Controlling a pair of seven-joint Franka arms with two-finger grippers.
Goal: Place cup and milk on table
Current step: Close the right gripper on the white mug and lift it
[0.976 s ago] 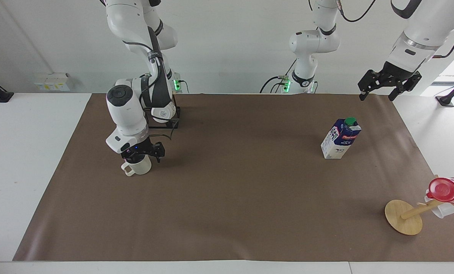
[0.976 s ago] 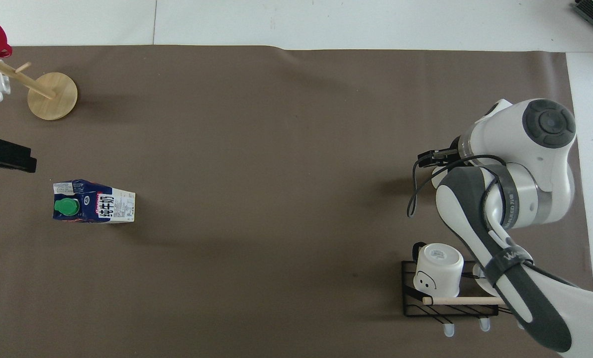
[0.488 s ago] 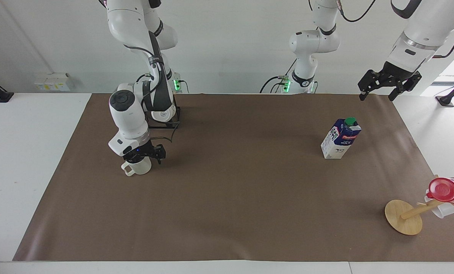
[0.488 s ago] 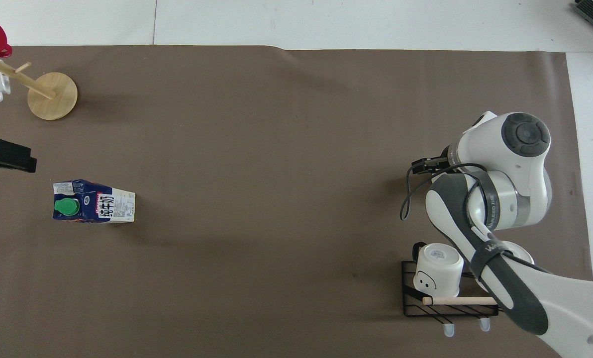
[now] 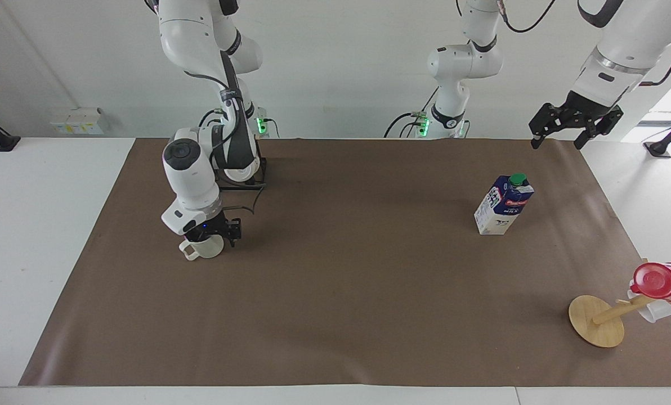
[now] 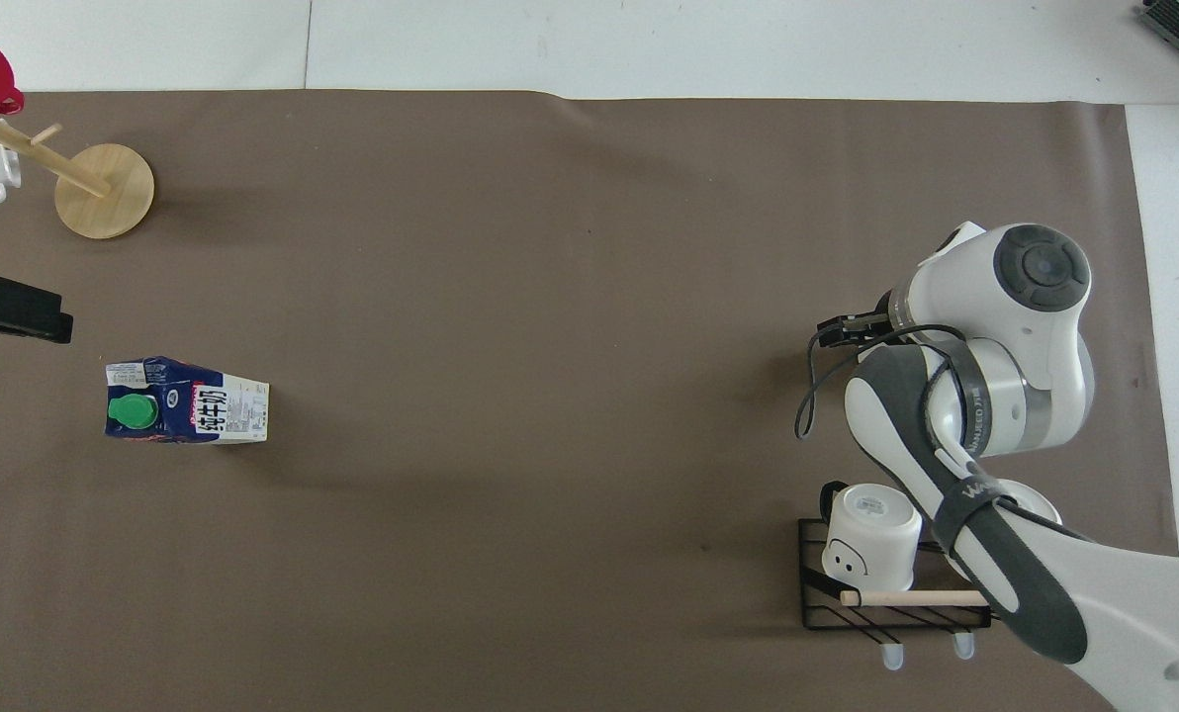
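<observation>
Cup [image 5: 205, 247] now sits on the table [image 5: 335, 292] toward the right arm's end; our right gripper [image 5: 214, 232] has sunk onto its rim (grip unclear). Milk [image 5: 503, 205] already stands well apart, under our open, waiting left gripper [image 5: 573, 122].

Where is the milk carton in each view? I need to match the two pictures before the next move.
Facing view: the milk carton stands upright on the brown sheet, toward the left arm's end of the table, nearer to the robots than the wooden stand.
Overhead view: the same carton, seen from above with its green cap showing, at the left arm's end.
Shared landmark: the wooden stand's round base lies farther from the robots than the carton in both views.
</observation>
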